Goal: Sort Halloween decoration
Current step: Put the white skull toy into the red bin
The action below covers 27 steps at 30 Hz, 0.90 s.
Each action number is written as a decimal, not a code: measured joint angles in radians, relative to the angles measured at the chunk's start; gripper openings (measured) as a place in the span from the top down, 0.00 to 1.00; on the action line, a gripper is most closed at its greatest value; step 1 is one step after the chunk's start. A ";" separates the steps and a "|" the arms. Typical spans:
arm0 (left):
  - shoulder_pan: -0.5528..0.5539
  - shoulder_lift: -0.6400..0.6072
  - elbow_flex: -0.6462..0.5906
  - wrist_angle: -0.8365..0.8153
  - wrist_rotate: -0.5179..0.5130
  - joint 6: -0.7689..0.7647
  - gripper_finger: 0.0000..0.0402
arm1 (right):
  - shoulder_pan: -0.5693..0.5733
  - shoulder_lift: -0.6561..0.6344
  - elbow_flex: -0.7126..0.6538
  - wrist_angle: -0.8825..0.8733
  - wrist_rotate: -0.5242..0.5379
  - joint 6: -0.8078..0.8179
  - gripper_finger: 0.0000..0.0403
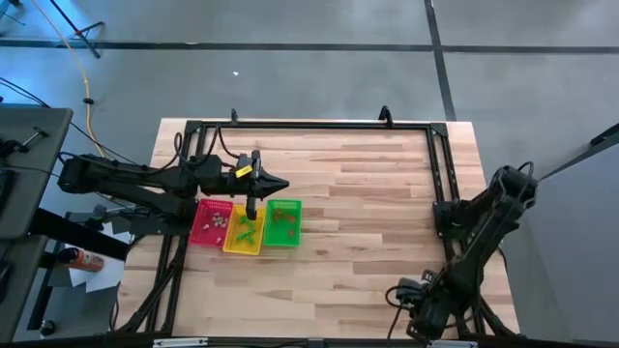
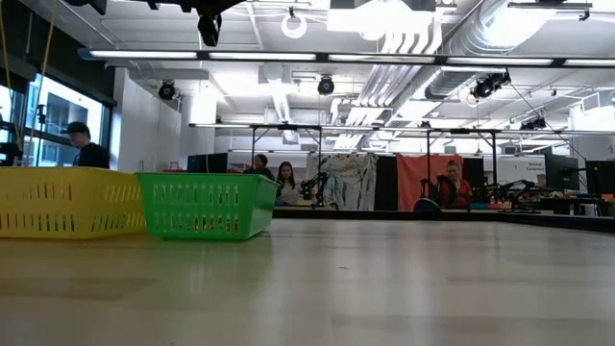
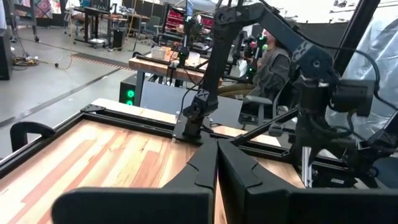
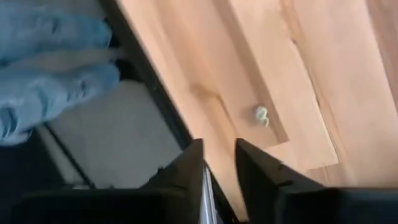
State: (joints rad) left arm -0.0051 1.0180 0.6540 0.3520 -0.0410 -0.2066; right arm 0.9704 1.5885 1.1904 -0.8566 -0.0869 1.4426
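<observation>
One pale trinket [image 4: 262, 116] loose on the desk [image 4: 323, 74] just ahead of my right jaws [image 4: 219, 163], which are cracked open, empty. Left jaws [image 1: 251, 208] shut high up near green tray. Descend straight, straddle it, close slow.

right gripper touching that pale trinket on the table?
Apart. In the right wrist view the pale trinket lies alone on the table, with bare wood between it and the right gripper, whose fingers stand slightly parted.
</observation>
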 joint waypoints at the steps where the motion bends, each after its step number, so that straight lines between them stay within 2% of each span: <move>1: 0.000 0.000 0.000 0.000 0.000 0.000 1.00 | 0.005 0.013 0.000 0.000 0.014 0.024 0.77; 7: 0.000 0.000 0.000 0.000 0.000 0.000 1.00 | 0.058 0.072 -0.002 0.009 0.108 0.102 0.50; 11: 0.000 0.000 0.000 0.000 0.000 0.000 1.00 | 0.128 0.096 -0.044 0.031 0.123 0.157 0.39; 15: 0.000 0.000 0.000 0.000 0.000 0.000 1.00 | 0.168 0.107 -0.105 0.090 0.133 0.215 0.36; 20: 0.000 0.000 0.000 0.000 0.000 0.000 1.00 | 0.161 0.108 -0.184 0.123 0.165 0.257 0.36; 27: 0.000 0.000 0.000 -0.014 0.001 -0.027 1.00 | 0.149 0.108 -0.247 0.254 0.161 0.219 0.36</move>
State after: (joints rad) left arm -0.0056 1.0180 0.6540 0.3383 -0.0402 -0.2340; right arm 1.1191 1.6966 0.9432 -0.6031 0.0746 1.6612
